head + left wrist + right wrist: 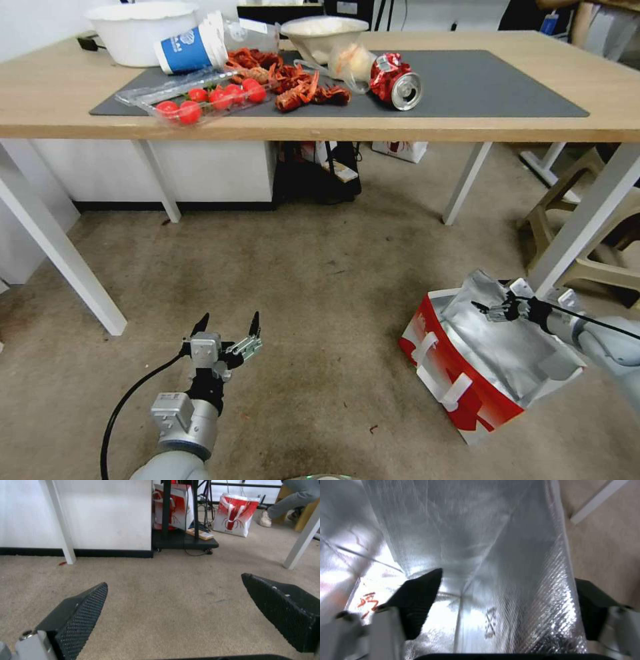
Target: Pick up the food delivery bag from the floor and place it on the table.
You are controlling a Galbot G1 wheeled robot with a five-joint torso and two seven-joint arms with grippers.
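1. The bag (467, 373) stands on the floor (320, 287) at the near right, just beside the worktop's (67, 100) near-right white leg (587, 213).
2. Appearance: boxy, with a red side and white base edge, two white flat handles on the near-left face, and crumpled silver foil lining standing open at the top. It sits slightly tilted.
3. The right tool (490, 310) is at the bag's mouth. In the right wrist view its fingers (418, 600) are spread apart, one inside against the foil (480, 542), the other outside the bag's wall, so the wall lies between them. They have not closed on it.
4. The left tool (227, 330) hovers low over bare floor at the near left, well apart from the bag. Its fingers (83, 612) are wide open and hold nothing.
5. The worktop carries a dark grey mat (507, 83) with food clutter at its left half.
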